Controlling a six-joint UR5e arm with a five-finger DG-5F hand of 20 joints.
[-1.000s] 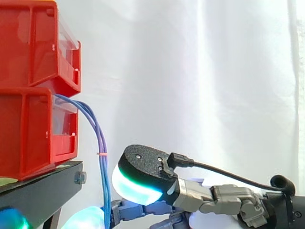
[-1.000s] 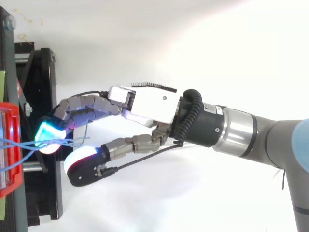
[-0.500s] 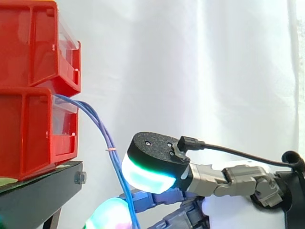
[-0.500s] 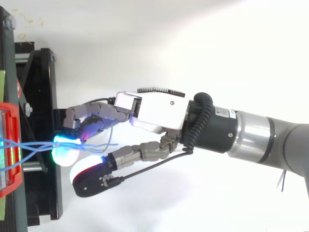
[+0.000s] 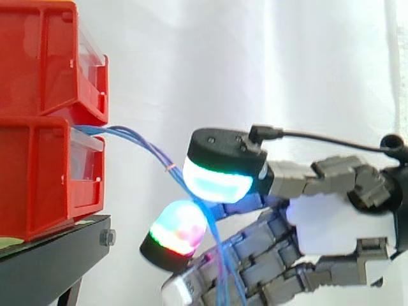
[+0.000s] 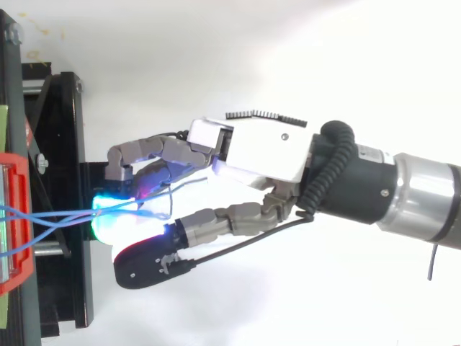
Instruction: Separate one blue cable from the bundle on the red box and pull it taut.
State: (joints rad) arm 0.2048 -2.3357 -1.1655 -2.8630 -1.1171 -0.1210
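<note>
Because the blue cables are leaving the front edge of the lower red bin, the hand is pinching several in curled fingers, probably tensioning them.

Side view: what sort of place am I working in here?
Likely a lab test rig: stacked red bins on a black stand, a plain white curtain behind, blue cables trailing from the lower bin into the hand.

Black stand bearing the lower red bin, upper red bin stacked above.
</note>
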